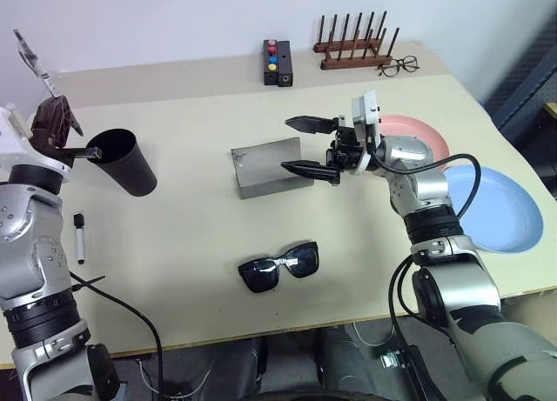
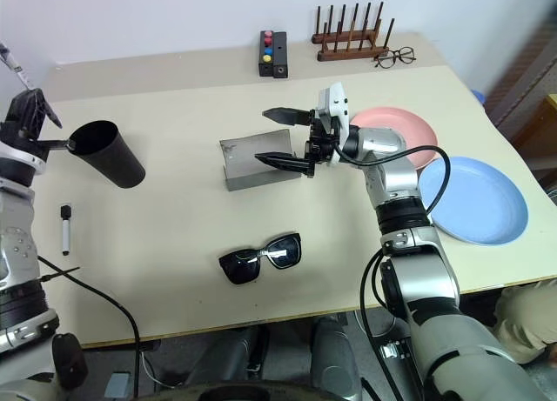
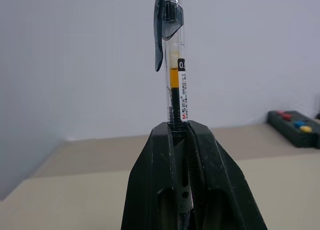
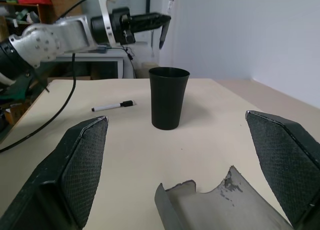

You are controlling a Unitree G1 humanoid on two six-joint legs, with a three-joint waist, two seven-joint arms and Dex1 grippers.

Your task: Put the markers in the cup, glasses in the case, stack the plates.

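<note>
the left gripper (image 1: 54, 123), pinching the pen (image 3: 172, 65), hovers at the far-left rim of the cup (image 1: 122, 162), the pen's long axis pointing up and away. the right gripper (image 1: 312, 147), spread wide, hangs over the open case (image 1: 270, 168).

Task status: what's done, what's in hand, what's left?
Done: nothing yet. In hand: left hand is shut on the pen by the cup; right hand, open, hovers over the open case. Left: white marker on the table, sunglasses uncased, pink plate and blue plate unstacked.
</note>
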